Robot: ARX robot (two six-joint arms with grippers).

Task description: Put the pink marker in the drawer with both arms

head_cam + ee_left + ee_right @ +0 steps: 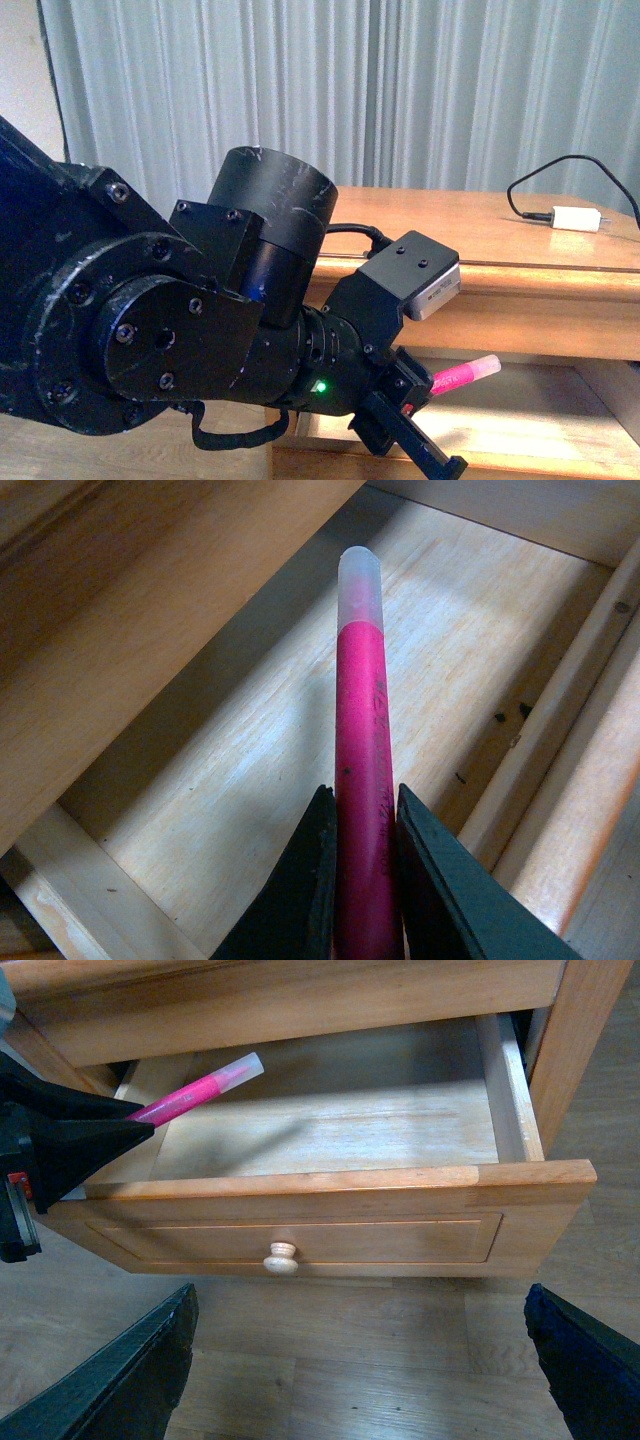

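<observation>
Right wrist view alone: open drawer [300,1178], knob [281,1256], right gripper [360,1310] spread wide. Left wrist view: left gripper [362,805] clamped on pink marker [362,710]. Front view: cap [487,366] pointing right, axis slightly rising.

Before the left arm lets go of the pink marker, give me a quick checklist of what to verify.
1. Drawer pulled open: ok.
2. Pink marker clamped in left hand: ok.
3. Marker's cap end over the drawer's inside: ok.
4. Drawer floor beneath, as far as shown, bare: ok.
5. Right hand open, off the knob: ok.
6. Marker's height above the floor: cannot tell.
</observation>
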